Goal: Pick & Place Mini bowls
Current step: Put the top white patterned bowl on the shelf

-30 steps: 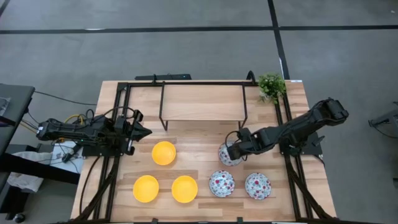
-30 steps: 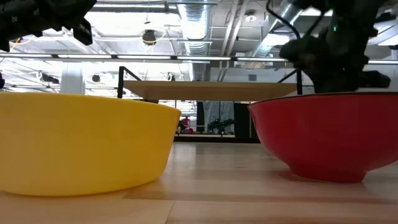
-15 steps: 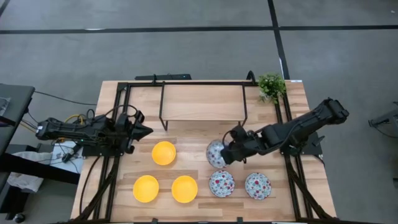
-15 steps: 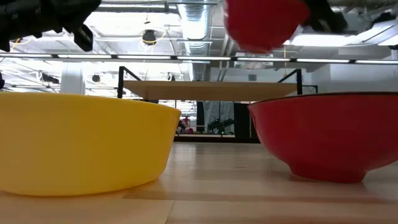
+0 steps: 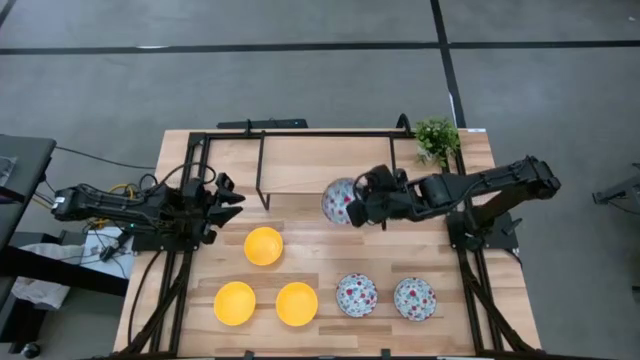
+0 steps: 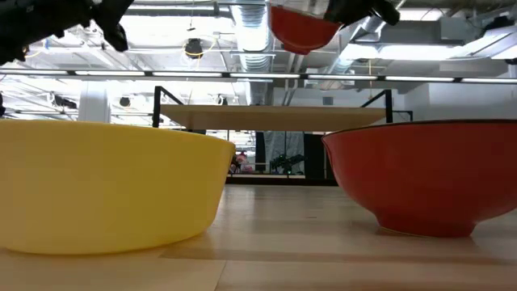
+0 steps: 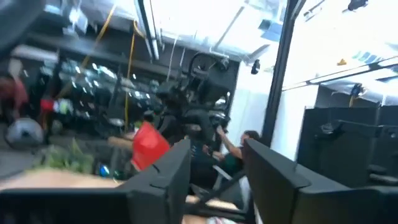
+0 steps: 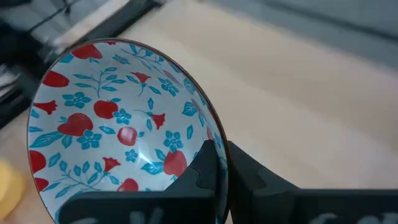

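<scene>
Bowl [image 8: 121,127] w/ white inside, red fruit & blue flowers, red outside: we see right gripper [image 5: 362,203] clamping its rim, held above worktop centre. Left gripper [image 5: 226,200] open nr left edge.

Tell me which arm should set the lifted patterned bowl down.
Right. The right gripper already pinches the rim of the red-and-white patterned bowl, held above the wooden table. The left gripper waits at the left edge.

Bare table [image 5: 320,232] btwn yellow bowl [image 5: 263,245] & right hand [image 5: 362,203] w/ its bowl [image 5: 340,200]; black frame [image 5: 325,134] blocks the back.
</scene>
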